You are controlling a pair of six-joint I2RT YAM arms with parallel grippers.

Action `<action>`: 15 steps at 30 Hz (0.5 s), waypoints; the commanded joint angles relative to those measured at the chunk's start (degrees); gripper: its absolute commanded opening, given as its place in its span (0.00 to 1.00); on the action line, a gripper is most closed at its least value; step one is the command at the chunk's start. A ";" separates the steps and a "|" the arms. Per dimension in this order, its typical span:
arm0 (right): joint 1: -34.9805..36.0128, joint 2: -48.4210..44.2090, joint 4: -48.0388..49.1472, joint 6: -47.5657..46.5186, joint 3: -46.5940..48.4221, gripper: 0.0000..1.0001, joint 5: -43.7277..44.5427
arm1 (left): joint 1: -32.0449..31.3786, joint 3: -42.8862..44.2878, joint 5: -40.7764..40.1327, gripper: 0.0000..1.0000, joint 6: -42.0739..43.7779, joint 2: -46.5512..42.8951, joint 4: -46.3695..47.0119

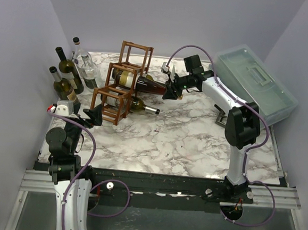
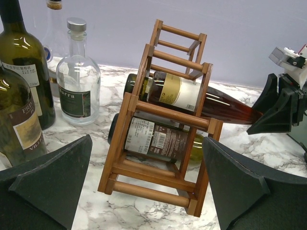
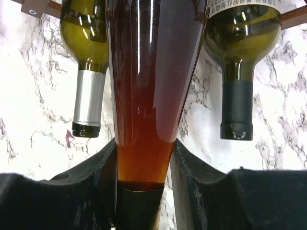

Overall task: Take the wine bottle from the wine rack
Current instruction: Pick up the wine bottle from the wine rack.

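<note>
The marble table (image 1: 194,145) fills the workspace. A clear lidded box (image 1: 255,83) sits at its far right corner, well apart from everything else. Left of centre stands the wine rack (image 2: 163,115), a stepped frame of thin reddish-brown bars. Its low ends are toward the near left and the back, and its tallest part is in the middle. A group of upright bottles (image 1: 66,76) stands just beside it on the left.

The wine bottle (image 1: 146,84), dark amber-brown with a pale label, lies on its side in the rack's top tier. Its base is inside the frame and its shoulder and neck stick out on the right. A green bottle with a silver cap (image 1: 141,106) lies in the cell below, pointing the same way.

The wine bottle's long axis runs roughly left to right across the table, and the neck points straight at the right arm. The right gripper (image 1: 169,90) meets it end-on, fingers clenched on either side where the shoulder narrows into the neck. That arm is plainly the nearer one and has the hold. Judging from this, the bottle must slide out along its own length, rightward and away from the frame, because a sideways tug would catch the bars.

The left gripper (image 1: 95,114) hovers at the rack's low near corner, jaws spread wide, facing the frame and grasping nothing.
</note>
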 commanded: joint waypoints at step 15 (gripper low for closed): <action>-2.53 -11.36 15.06 3.16 -2.44 0.00 -15.15 | 0.00 -0.87 -0.97 0.99 1.03 -0.15 -0.53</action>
